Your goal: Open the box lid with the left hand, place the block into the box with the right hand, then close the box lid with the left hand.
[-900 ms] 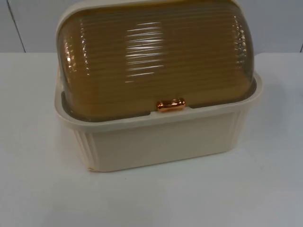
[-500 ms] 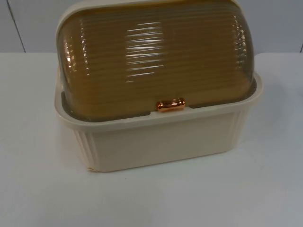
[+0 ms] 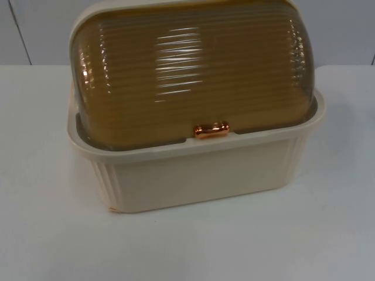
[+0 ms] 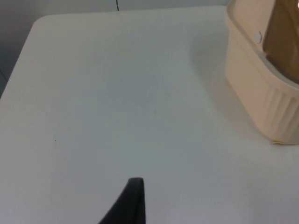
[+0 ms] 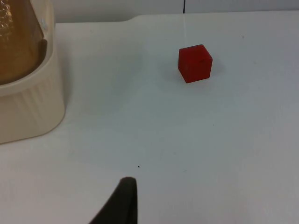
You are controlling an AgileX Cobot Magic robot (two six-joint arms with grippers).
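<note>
Top view, table (image 3: 47,234): it was white and flat, and a grey wall (image 3: 35,29) stood behind it.
Box (image 3: 193,175): it was cream with ribbed sides and sat in the middle of the table.
Lid (image 3: 193,70): it was brown, see-through and round on top. It was down and shut on the box.
Handle (image 3: 211,130): it was a small shiny copper knob at the front edge of the lid.
Block (image 5: 195,63): it was a small red cube. It sat on the table, well apart from the box, in the right wrist view.
Left gripper (image 4: 131,205): it was above bare table, off to the side of the box. One black fingertip showed. I could not tell if it was open or closed.
Right gripper (image 5: 119,203): it was above the table, between the box and the block but apart from both. I could not tell its state either.
</note>
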